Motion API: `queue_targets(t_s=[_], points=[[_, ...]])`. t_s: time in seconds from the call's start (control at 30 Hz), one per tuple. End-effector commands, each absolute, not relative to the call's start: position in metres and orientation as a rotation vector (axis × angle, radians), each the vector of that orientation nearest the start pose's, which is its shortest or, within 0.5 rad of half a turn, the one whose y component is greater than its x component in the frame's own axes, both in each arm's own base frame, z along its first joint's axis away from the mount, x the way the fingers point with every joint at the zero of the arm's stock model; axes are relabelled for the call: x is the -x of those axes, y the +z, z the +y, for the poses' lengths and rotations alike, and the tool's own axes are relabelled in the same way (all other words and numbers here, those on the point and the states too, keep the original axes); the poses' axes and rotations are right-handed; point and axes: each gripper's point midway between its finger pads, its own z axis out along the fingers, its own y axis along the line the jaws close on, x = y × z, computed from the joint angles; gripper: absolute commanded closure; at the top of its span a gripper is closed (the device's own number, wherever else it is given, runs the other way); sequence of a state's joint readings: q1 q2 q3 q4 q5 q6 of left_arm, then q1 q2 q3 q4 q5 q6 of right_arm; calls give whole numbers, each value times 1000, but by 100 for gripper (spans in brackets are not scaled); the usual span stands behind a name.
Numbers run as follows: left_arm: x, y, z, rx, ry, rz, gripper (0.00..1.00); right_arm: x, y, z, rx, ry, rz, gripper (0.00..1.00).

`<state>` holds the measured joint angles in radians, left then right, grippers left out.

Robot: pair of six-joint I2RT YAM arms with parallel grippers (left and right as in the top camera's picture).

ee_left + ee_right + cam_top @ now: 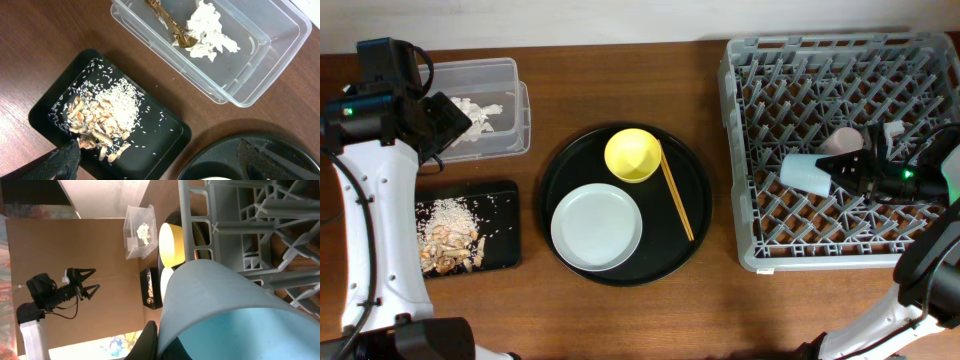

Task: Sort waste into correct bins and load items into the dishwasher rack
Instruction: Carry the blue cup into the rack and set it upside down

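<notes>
My right gripper [840, 172] is shut on the rim of the light-blue cup [808, 172], held on its side over the dishwasher rack [750, 150]; the right wrist view shows a finger [162, 340] pinching the cup wall [235, 305]. The pink cup [842, 140] lies in the rack. My left gripper [445, 125] is open and empty above the clear tub [510, 75], which holds crumpled white paper [210, 30] and the wrapper scrap [172, 27]. The black tray [165, 145] holds rice and brown pieces [107, 112]. The plate [597, 227], yellow bowl [632, 154] and chopsticks [677, 195] lie apart.
The plate, bowl and chopsticks rest on a large round black tray [560, 170] in the middle of the wooden table. The clear tub stands at the back left, the shallow black tray [505, 255] in front of it. The rack fills the right side.
</notes>
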<state>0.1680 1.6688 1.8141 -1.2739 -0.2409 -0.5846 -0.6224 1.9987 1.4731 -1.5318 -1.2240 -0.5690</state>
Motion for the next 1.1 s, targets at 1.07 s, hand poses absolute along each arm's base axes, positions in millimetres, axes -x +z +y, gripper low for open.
queue_targets(t_s=[1.07], points=[[-369,261,108,1053,196,2412,1,-304,119,-99,-769,1415,2603,70]])
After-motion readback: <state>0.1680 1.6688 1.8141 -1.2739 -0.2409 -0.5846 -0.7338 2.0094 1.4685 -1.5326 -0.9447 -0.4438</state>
